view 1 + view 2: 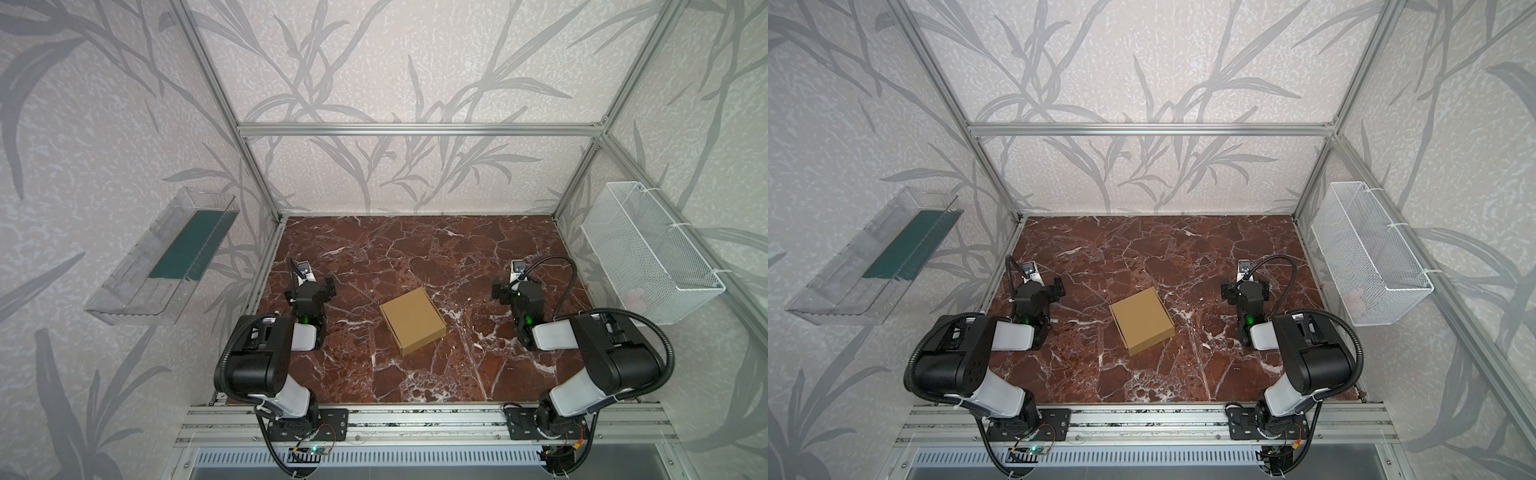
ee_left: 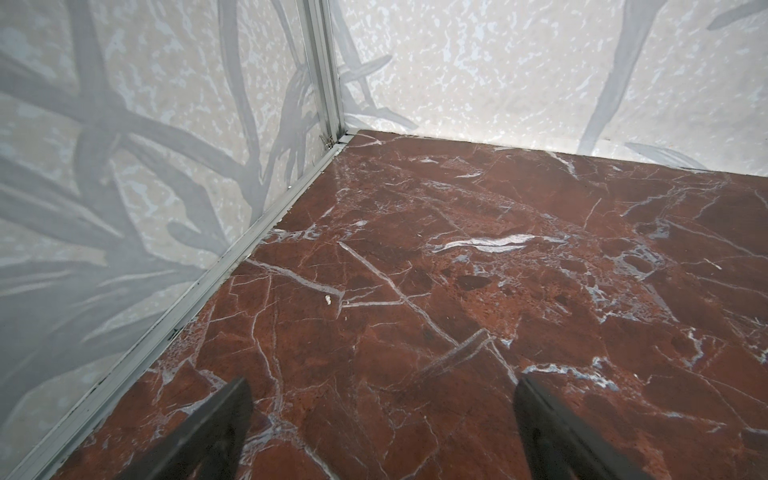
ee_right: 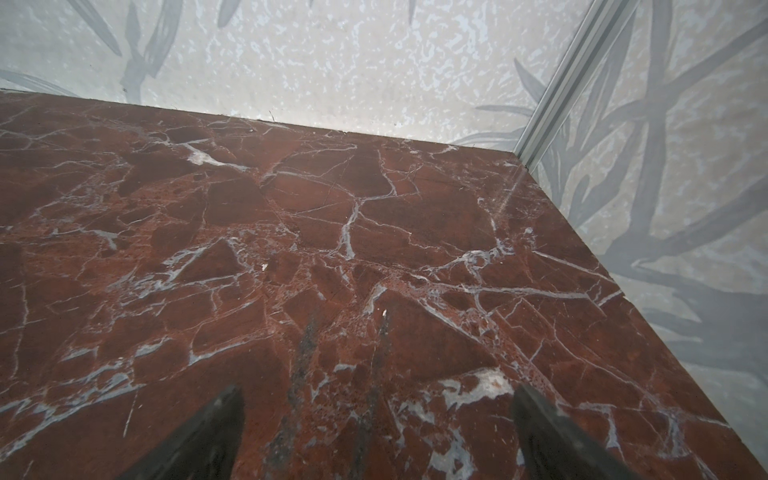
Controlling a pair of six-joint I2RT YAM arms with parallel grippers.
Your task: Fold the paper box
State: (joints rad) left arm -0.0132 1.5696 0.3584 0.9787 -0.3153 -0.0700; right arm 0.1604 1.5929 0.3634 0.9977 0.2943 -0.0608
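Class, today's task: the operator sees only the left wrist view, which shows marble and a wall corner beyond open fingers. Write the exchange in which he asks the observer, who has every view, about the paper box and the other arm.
Operator: My left gripper stands open over the bare table. Where is the paper box?
Observer: The paper box lies in the middle of the table, between the two arms, and neither arm touches it.
Operator: Is the right gripper near it?
Observer: No. The right gripper is open and empty, off to the box's right, and faces the far right corner.
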